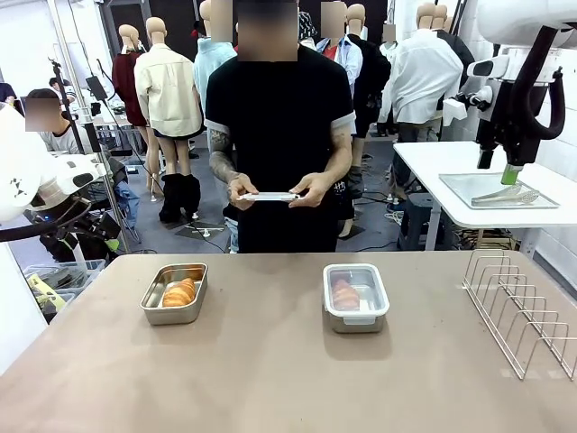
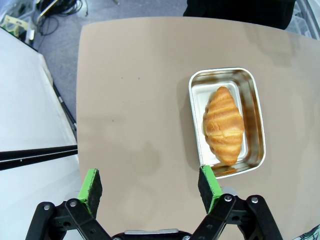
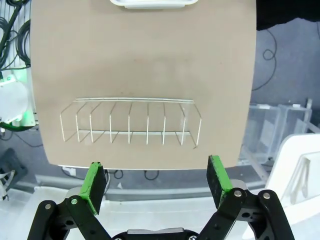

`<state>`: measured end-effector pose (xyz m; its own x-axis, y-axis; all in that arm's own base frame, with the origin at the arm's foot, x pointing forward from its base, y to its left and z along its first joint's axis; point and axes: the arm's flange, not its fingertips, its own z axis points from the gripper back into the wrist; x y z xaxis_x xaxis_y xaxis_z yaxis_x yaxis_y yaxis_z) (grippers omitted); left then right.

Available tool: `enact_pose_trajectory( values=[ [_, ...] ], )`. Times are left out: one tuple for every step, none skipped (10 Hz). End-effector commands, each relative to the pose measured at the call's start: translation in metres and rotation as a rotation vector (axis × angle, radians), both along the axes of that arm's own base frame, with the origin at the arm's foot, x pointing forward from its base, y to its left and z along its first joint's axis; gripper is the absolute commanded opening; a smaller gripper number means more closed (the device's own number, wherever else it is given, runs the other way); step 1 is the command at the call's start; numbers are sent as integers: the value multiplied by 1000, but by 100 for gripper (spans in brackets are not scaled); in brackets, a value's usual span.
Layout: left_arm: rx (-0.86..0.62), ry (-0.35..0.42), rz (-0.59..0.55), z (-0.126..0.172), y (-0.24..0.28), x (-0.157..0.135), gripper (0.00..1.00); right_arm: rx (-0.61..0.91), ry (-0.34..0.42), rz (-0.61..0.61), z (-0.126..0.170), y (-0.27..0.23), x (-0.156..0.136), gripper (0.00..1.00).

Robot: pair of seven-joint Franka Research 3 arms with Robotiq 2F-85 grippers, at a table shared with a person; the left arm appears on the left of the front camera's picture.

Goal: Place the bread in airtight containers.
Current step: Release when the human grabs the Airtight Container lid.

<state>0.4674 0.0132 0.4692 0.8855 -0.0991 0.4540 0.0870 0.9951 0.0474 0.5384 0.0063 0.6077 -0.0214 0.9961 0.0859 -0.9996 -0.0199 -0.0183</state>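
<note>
Brown table (image 1: pixel 270 361) runs across the lower half of the front view. Left of centre sits an uncovered steel tin (image 1: pixel 174 293) with a croissant (image 1: pixel 178 292) lying inside. Right of centre, well apart from it, a second tin (image 1: pixel 355 297) has its clear lid on, a second croissant (image 1: pixel 345 293) visible through it. Wire rack (image 1: pixel 521 311) stands at the right edge.

At the far side a person holds a loose clear lid (image 1: pixel 270 196) flat between both hands, at upper centre of the frame.

Left gripper (image 2: pixel 150 187): jaws wide, holding nothing, hovering over the table, high up and to the left of the open tin. Right gripper (image 3: pixel 157 177): jaws wide, empty, above the table edge near the rack.
</note>
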Motion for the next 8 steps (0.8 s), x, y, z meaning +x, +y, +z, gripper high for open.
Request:
enact_pose_trajectory(
  values=[
    [-11, -12, 15, -1, 1, 1, 100, 1, -8, 3, 0, 0, 0, 100],
    [-11, -12, 15, -1, 1, 1, 100, 1, -8, 3, 0, 0, 0, 100],
    [-11, -12, 15, -1, 1, 1, 100, 1, -8, 3, 0, 0, 0, 100],
    [-11, -12, 15, -1, 1, 1, 100, 1, -8, 3, 0, 0, 0, 100],
    [-11, -12, 15, -1, 1, 1, 100, 1, -8, 3, 0, 0, 0, 100],
    [-11, -12, 15, -1, 1, 1, 100, 1, -8, 3, 0, 0, 0, 100],
    [-11, -12, 15, -1, 1, 1, 100, 1, -8, 3, 0, 0, 0, 100],
    [-11, -12, 15, -1, 1, 1, 100, 1, -8, 3, 0, 0, 0, 100]
  ],
)
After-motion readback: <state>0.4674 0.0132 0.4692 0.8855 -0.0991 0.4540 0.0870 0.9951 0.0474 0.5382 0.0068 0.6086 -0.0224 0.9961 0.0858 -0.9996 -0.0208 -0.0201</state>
